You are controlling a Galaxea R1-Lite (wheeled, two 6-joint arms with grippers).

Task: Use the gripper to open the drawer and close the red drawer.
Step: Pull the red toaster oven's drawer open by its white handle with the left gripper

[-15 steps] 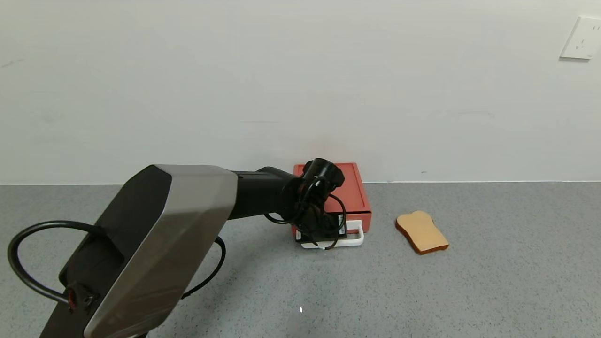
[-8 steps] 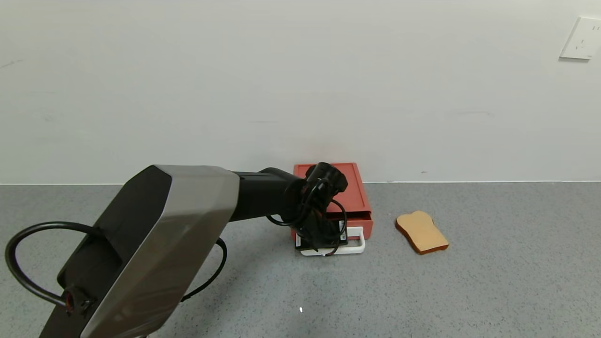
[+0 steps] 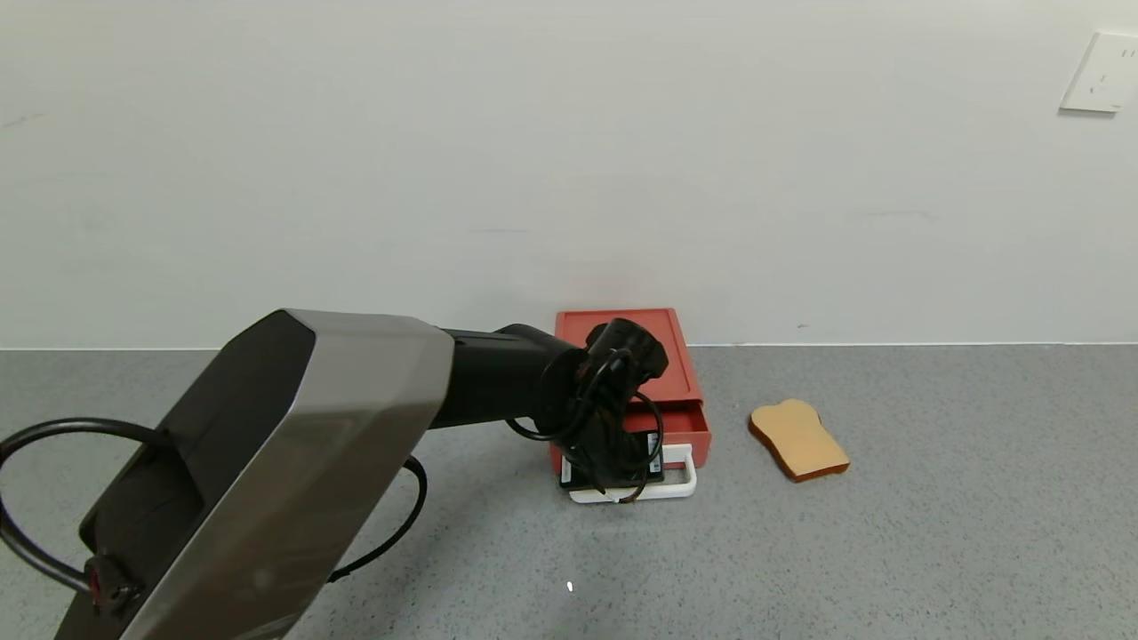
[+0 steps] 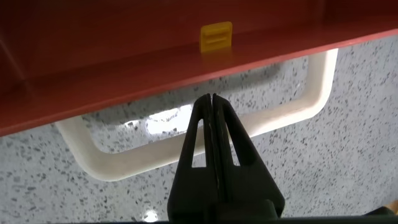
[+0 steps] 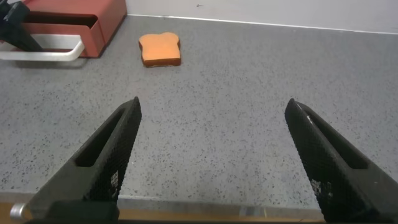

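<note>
The coral-red drawer [image 3: 669, 357] stands against the back wall, its tray slid a little way out. Its white loop handle [image 3: 683, 485] sticks out from the tray's front. My left gripper [image 3: 613, 487] points down into the loop; in the head view its wrist and cables hide the tips. In the left wrist view the left gripper [image 4: 209, 99] is shut with nothing between its fingers, its tip inside the handle [image 4: 298, 111] just before the drawer front [image 4: 124, 68]. A small yellow piece [image 4: 216, 36] lies in the tray. My right gripper [image 5: 214, 112] is open and empty over the counter's near edge.
A tan toast slice [image 3: 797, 440] lies on the grey speckled counter [image 3: 889, 533] to the right of the drawer; it also shows in the right wrist view [image 5: 160, 48]. A white wall socket [image 3: 1102, 73] is at the upper right.
My left gripper has moved toward me with its tip in the handle loop. The drawer tray and handle have slid out from the red box.
</note>
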